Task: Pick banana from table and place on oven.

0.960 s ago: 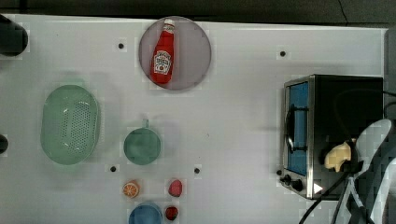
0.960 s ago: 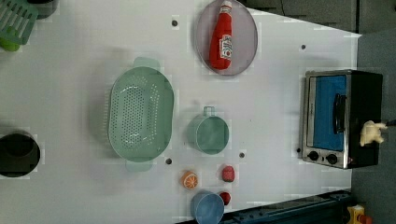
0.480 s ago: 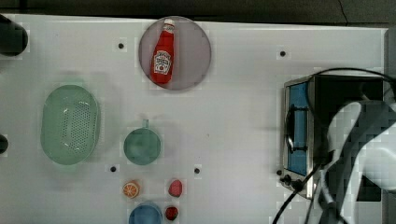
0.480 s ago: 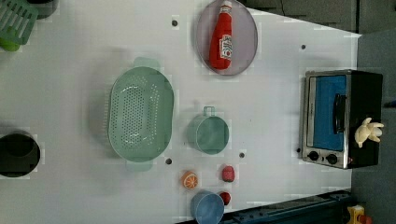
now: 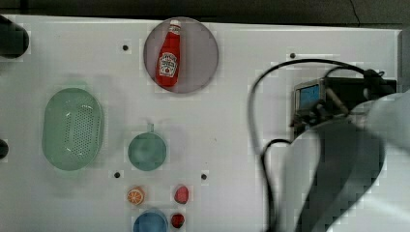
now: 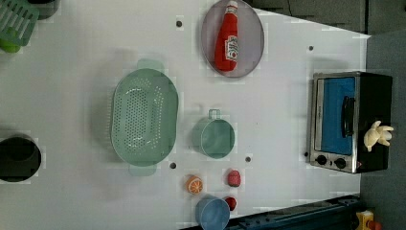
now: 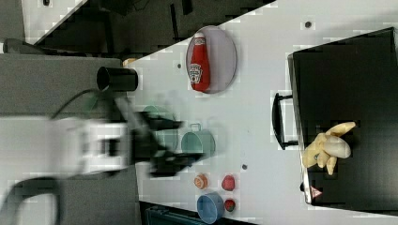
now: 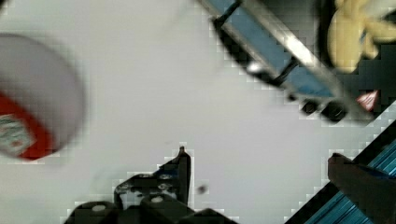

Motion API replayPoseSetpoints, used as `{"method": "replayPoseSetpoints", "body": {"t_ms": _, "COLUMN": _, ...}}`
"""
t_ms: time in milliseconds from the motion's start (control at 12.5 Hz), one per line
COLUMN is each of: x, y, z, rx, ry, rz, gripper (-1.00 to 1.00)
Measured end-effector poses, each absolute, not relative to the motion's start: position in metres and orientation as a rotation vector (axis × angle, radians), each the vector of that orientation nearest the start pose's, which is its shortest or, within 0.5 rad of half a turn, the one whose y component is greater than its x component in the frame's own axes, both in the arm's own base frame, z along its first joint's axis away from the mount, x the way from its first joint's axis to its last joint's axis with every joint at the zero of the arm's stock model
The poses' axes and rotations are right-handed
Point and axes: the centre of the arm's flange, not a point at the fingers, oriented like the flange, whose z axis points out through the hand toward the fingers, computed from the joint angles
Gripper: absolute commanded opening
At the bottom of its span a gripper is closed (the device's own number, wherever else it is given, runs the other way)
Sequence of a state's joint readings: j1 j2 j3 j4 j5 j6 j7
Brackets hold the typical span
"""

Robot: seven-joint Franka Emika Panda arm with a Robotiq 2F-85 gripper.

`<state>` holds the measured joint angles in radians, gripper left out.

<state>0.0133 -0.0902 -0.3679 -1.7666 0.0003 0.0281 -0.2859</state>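
Wrist view: the hand (image 8: 261,158), fingers spread and empty, has pulled back over the worktop (image 6: 287,120), apparently mid-retreat. Beyond it, the banana (image 6: 378,135) now lies released on the oven (image 6: 376,96) top, so the placement looks complete.

The arm (image 5: 348,169) fills the lower right of the top view, blurred. In the right view the gripper (image 7: 180,143) sits left of centre (jaws spread wide, nothing between them).

Banana (image 6: 378,135) lies atop oven (image 6: 352,120), w/ table (image 6: 86,57) under.
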Motion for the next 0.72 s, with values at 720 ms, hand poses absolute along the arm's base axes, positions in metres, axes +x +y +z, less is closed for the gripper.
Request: {"method": "replayPoseSetpoints", "body": {"t_ms": 720, "x": 0.459, "y": -0.006, "z": 0.696, "rx": -2.872, "ry": 1.24, "rz": -0.176, "gripper": 1.0}}
